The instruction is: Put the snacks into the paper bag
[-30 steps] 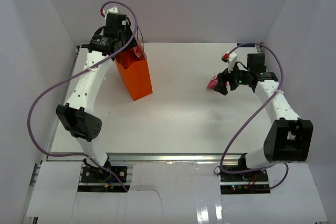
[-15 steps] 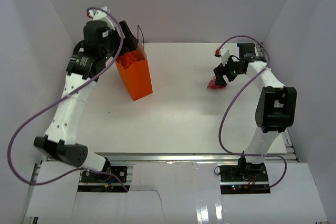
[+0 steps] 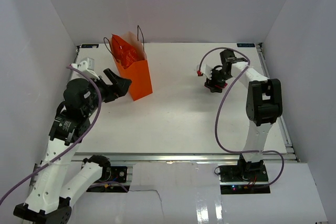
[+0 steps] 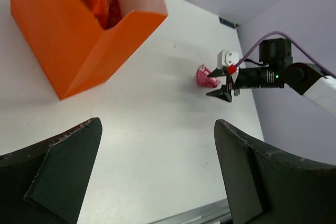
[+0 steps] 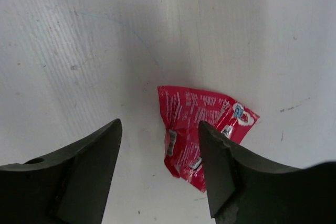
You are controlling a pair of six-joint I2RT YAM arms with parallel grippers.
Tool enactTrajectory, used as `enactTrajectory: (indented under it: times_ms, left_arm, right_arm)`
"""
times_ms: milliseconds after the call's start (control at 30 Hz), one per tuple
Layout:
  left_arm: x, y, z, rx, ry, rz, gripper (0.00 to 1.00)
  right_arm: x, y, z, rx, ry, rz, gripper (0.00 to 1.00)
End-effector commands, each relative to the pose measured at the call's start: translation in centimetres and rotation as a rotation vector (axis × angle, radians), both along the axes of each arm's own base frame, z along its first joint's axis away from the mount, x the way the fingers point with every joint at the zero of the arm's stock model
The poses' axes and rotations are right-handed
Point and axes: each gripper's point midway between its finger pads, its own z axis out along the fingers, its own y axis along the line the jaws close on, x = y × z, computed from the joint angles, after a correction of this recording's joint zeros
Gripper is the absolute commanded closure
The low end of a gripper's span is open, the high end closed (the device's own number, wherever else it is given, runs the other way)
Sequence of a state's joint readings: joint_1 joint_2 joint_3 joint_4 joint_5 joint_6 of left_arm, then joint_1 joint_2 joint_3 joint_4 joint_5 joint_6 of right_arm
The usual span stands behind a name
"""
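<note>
Seemingly flat, pink packet (image 5: 193, 106), lying diagonal

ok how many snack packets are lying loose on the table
1: a small pink-red foil packet on the white table, right of centre, below the right end effector. Others may be hidden inside the upright orange paper bag.

Overhead from behind, left wrist far across table (image 4: 157, 129), right wrist close down, both showing pink packet (image 5: 194, 108)

Robot lab cell — white booth walls (image 3: 173, 3), bolted arms (image 3: 260, 103).
</note>
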State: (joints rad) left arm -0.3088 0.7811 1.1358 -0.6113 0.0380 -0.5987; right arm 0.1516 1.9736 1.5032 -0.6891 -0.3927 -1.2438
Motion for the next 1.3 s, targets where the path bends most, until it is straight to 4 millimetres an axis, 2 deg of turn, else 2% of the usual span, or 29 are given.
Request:
enactTrajectory:
  times_ms: [0, 167, 300, 500, 567, 667, 733, 767, 800, 833, 933, 1000, 1033, 1067, 1100, 1133, 1167, 1200, 1233, 1267]
  left_arm:
    - [-0.9, -0.1, -0.8, -0.07, 0.03, 0.002, 0.02]
    - [-1.8, 0.4, -1.0, -0.07, 0.03, 0.016, 0.02]
    - [-1.9, 0.3, -1.2, -0.076, 0.039, 0.012, 0.02]
    - [-1.7, -0.2, -1.2, -0.094, 0.043, -0.006, 0.02]
    - [-1.7, -0.4, -1.3, -0.1, 0.044, -0.012, 0.02]
    - [-1.7, -0.5, -1.5, -0.106, 0.048, -0.017, 0.02]
    - [-1.8, -0.6, -1.7, -0.109, 0.051, -0.019, 0.02]
    - [-1.8, -0.6, -1.7, -0.109, 0.051, -0.019, 0.02]
    - [-1.9, -0.5, -1.7, -0.111, 0.05, -0.019, 0.02]
    - [-1.9, -0.5, -1.8, -0.113, 0.051, -0.019, 0.02]
    - [-2.1, -0.6, -2.1, -0.121, 0.056, -0.02, 0.02]
    - [-2.1, -0.8, -2.2, -0.124, 0.059, -0.03, 0.02]
    - [-2.1, -0.8, -2.3, -0.124, 0.059, -0.031, 0.02]
    - [-2.1, -0.8, -2.3, -0.122, 0.062, -0.031, 0.02]
    - [-2.1, -0.8, -2.3, -0.123, 0.059, -0.032, 0.02]
    - [-2.1, -0.8, -2.3, -0.123, 0.059, -0.032, 0.02]
    - [-2.2, -0.8, -2.3, -0.124, 0.053, -0.032, 0.02]
    - [-2.2, -0.7, -2.3, -0.124, 0.053, -0.031, 0.02]
    - [-2.2, -0.7, -2.3, -0.126, 0.05, -0.027, 0.02]
    - [-2.3, -0.6, -2.3, -0.13, 0.048, -0.027, 0.02]
  right_arm:
    - [2.2, -0.3, -0.6, -0.077, -0.068, 0.009, 0.37]
    - [1.5, -2.0, -3.4, -0.165, -0.022, -0.03, 0.53]
    - [1.3, -2.5, -4.1, -0.181, -0.036, -0.057, 0.66]
    - [0.8, -1.4, -1.8, -0.096, -0.08, -0.08, 0.89]
    - [0.7, -0.8, -0.9, -0.057, -0.085, -0.085, 0.91]
    - [0.2, 0.6, 1.6, 0.043, -0.085, -0.102, 0.92]
    - [-0.1, 1.7, 4.2, 0.125, -0.083, -0.121, 0.92]
    - [-1.0, 3.0, 5.4, 0.214, -0.051, -0.099, 0.92]
    - [-1.6, 3.8, 7.5, 0.275, -0.067, -0.085, 0.92]
    - [-2.6, 4.5, 8.3, 0.331, -0.037, -0.095, 0.92]
    - [-5.9, 8.4, 13.5, 0.573, 0.028, 0.011, 0.92]
    - [-7.7, 9.8, 16.1, 0.635, 0.049, 0.078, 0.92]
    - [-8.8, 11.2, 17.3, 0.652, 0.047, 0.145, 0.92]
    - [-9.2, 12.4, 20.2, 0.692, 0.019, 0.21, 0.92]
    - [-10.0, 13.2, 21.6, 0.706, 0.029, 0.241, 0.92]
    - [-11.2, 15.2, 23.3, 0.732, 0.028, 0.311, 0.92]
    - [-11.5, 16.4, 26.5, 0.762, -0.004, 0.342, 0.92]
    - [-11.8, 17.6, 27.7, 0.781, 0.001, 0.356, 0.92]
    - [-12.3, 20.0, 30.1, 0.824, -0.06, 0.425, 0.92]
    - [-12.7, 21.3, 31.8, 0.864, -0.019, 0.382, 0.92]
